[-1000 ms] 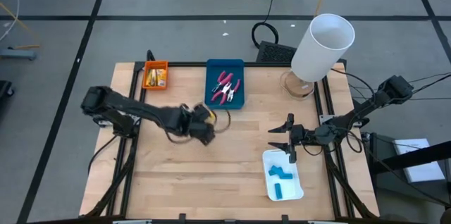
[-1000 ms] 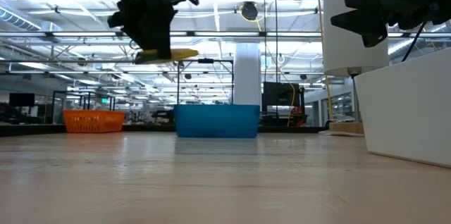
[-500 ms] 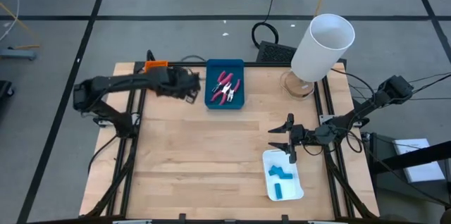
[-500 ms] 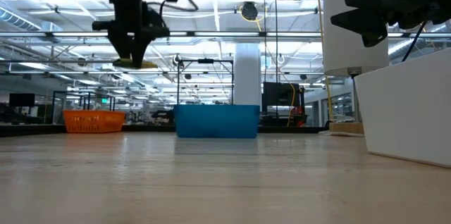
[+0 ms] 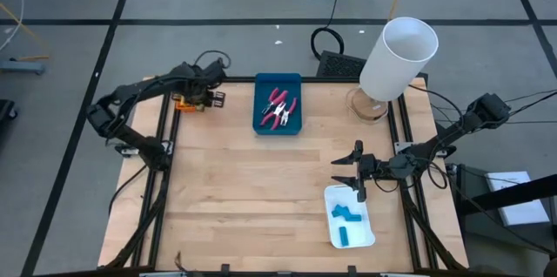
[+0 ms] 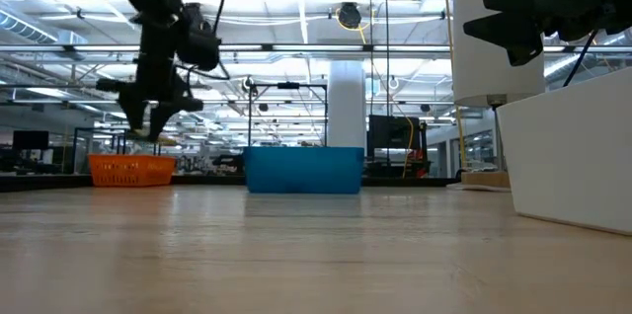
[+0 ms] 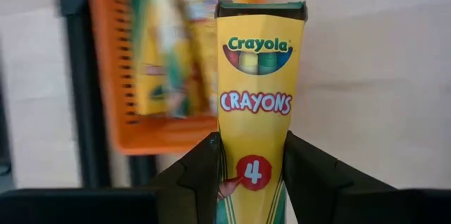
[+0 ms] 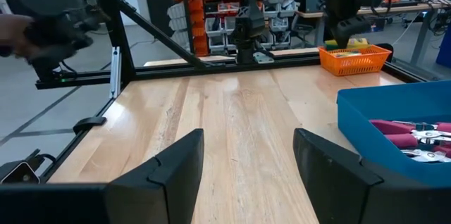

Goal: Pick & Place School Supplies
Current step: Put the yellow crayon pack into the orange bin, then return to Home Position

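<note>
My left gripper hangs over the orange tray at the table's far left corner, shut on a yellow crayon box. The low view shows this gripper above the orange tray. More yellow crayon boxes lie in the orange tray. Red-handled pliers lie in the blue tray. Light-blue blocks lie in the white tray. My right gripper waits open and level by the white tray's far end, nothing between its fingers. My left gripper pinches the crayon box between its two fingers, on the two long sides of its rear part. The fingers come steeply from above and stand across the box. The box sticks out sideways from the fingertips, lifted clear above the orange tray.
A tall white cylinder stands at the table's far right corner. The dark frame rails run along the table's left and right sides. Bare wood fills the middle of the table.
My left gripper has swung from the table's middle left toward the far left corner, carrying the crayon box clear of the table, and has rolled on the way. It now hangs over the orange tray. Its fingers have stayed shut on the box.
</note>
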Controlling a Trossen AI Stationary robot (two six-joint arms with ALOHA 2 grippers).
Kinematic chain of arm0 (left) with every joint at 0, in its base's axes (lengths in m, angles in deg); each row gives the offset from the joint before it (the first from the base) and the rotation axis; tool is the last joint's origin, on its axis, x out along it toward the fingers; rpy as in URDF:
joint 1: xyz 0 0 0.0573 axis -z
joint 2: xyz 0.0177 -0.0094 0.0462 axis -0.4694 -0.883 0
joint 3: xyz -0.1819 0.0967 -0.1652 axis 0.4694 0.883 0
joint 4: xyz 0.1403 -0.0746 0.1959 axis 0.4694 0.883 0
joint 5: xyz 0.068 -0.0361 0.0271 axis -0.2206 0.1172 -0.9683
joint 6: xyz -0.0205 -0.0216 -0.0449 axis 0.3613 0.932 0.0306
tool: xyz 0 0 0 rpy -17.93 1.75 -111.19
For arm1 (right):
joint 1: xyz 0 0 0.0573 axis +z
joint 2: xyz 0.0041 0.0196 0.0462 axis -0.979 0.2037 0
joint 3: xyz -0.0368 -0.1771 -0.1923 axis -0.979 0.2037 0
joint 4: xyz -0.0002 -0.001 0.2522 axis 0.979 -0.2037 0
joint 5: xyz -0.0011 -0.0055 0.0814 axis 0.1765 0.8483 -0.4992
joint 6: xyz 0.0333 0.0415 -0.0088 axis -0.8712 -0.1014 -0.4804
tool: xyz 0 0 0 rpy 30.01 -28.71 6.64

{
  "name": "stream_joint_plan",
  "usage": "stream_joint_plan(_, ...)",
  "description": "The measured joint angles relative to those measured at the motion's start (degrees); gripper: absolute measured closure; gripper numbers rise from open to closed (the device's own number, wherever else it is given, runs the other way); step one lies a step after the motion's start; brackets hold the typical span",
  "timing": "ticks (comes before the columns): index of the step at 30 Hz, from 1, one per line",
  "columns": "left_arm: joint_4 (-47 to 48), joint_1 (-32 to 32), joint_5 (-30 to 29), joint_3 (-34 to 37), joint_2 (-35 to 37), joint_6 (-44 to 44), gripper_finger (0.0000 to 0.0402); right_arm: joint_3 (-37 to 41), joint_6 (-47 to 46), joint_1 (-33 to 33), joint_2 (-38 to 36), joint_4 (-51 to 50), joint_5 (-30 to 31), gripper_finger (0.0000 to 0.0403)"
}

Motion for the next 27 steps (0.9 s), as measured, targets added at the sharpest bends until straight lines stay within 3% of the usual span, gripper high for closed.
stream_joint_plan(8, -0.49, -6.62, -6.41, 0.72, 0.04, 0.12, 0.0261, 0.0, 0.2, 0.01, 0.01, -0.03, 0.0, 0.0193)
stream_joint_plan(21, -8.21, -10.93, -6.59, 0.72, 0.04, -1.31, 0.0259, 0.0, 0.2, 0.01, 0.01, -0.33, 0.0, 0.0193)
stream_joint_plan(27, -8.61, -10.94, -6.66, 0.72, 0.04, -1.28, 0.0205, 0.0, 0.2, 0.01, 0.01, -1.77, 0.01, 0.0193)
